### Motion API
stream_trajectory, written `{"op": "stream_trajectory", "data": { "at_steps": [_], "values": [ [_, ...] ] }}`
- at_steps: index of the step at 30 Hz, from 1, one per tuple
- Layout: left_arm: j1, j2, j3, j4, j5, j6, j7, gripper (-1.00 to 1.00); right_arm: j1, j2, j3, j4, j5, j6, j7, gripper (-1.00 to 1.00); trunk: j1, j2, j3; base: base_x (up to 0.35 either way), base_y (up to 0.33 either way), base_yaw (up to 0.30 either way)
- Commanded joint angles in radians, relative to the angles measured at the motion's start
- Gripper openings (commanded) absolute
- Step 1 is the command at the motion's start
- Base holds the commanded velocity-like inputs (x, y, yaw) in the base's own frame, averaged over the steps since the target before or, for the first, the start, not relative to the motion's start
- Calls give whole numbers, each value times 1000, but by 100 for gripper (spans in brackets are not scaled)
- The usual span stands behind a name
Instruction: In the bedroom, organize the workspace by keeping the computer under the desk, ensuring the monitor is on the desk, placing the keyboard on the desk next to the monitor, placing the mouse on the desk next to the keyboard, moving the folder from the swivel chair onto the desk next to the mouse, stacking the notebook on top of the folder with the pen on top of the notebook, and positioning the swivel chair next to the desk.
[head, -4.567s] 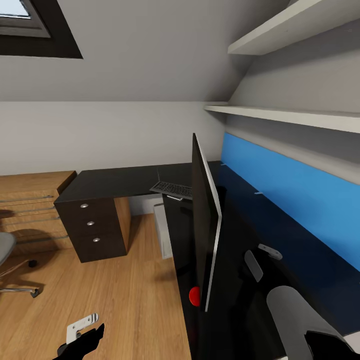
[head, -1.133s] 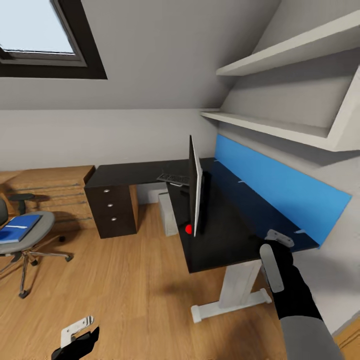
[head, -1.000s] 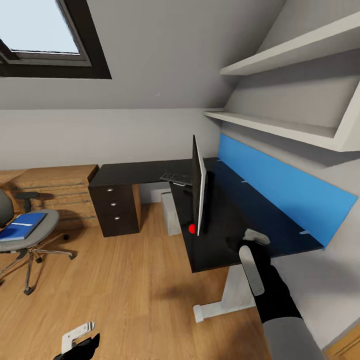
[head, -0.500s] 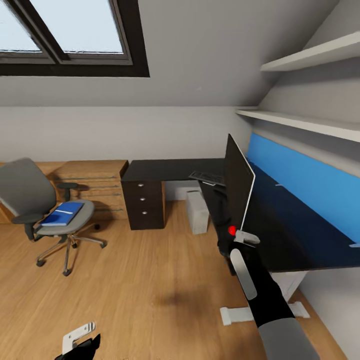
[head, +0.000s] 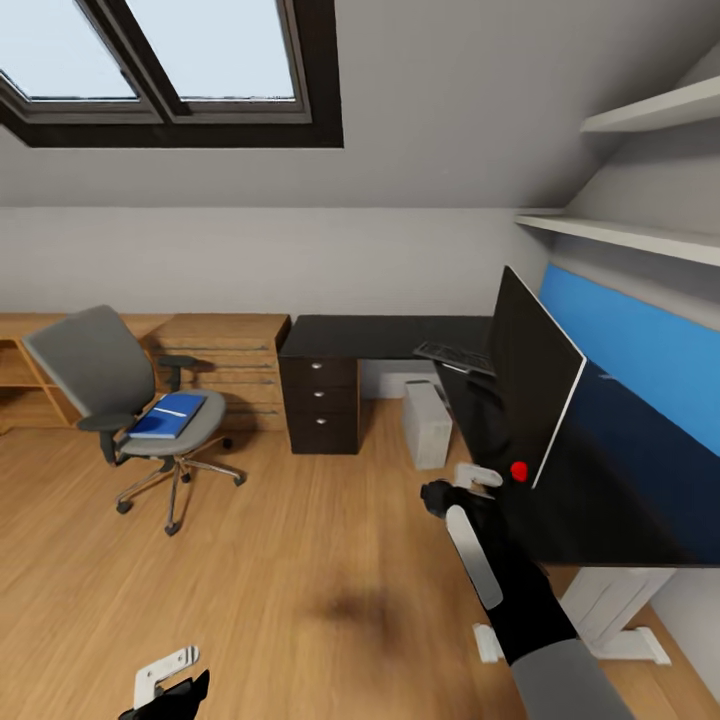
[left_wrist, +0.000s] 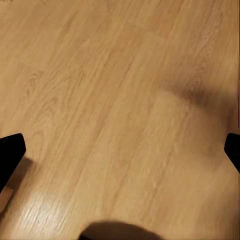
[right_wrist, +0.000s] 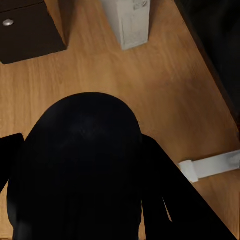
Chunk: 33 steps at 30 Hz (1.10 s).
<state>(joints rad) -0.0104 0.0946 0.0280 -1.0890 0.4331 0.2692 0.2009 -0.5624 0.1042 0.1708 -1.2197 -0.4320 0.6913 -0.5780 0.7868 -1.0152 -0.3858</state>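
My right gripper (head: 447, 494) hangs over the floor in front of the desk (head: 380, 336), shut on a rounded black mouse (right_wrist: 85, 165). The monitor (head: 535, 390) stands on the desk, and the keyboard (head: 455, 356) lies behind it near the corner. The grey computer (head: 427, 423) stands on the floor under the desk. At the left, the swivel chair (head: 95, 365) carries the blue folder (head: 168, 415) on its seat. The notebook and pen are out of view. My left gripper (head: 165, 682) is low over the floor and open, with nothing between its fingers.
A black drawer unit (head: 322, 405) with silver knobs carries the desk's left end. A wooden dresser (head: 225, 365) stands against the back wall behind the chair. White shelves (head: 640, 235) hang above the blue back panel (head: 640, 350). The white desk foot (head: 610, 625) is beside my right arm.
The camera has backed away from the desk and swung left, bringing the chair and folder into view. My right arm has drawn back from the desktop to over the floor.
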Motion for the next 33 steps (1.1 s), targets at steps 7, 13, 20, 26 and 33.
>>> {"op": "stream_trajectory", "data": {
  "at_steps": [7,13,20,26,33],
  "values": [
    [0,0,-11,-2,9,4,6,100,16,-2,41,-3,-10,-9,-13,-100,1,-1,-2,301,125,6],
    [0,1,-10,-2,9,3,5,100,18,-1,61,-5,-12,-10,-13,-100,1,-1,-2,315,132,0],
    [0,2,-10,-3,9,2,5,100,18,-1,62,-9,-14,-11,-13,-100,1,-1,-1,316,139,0],
    [0,2,-10,-3,9,2,5,100,18,-1,62,-9,-14,-12,-13,-100,1,-1,5,316,140,0],
    [0,1,-10,-3,9,2,5,100,18,-1,62,-9,-14,-12,-13,-100,1,-1,16,316,139,0]
  ]
}}
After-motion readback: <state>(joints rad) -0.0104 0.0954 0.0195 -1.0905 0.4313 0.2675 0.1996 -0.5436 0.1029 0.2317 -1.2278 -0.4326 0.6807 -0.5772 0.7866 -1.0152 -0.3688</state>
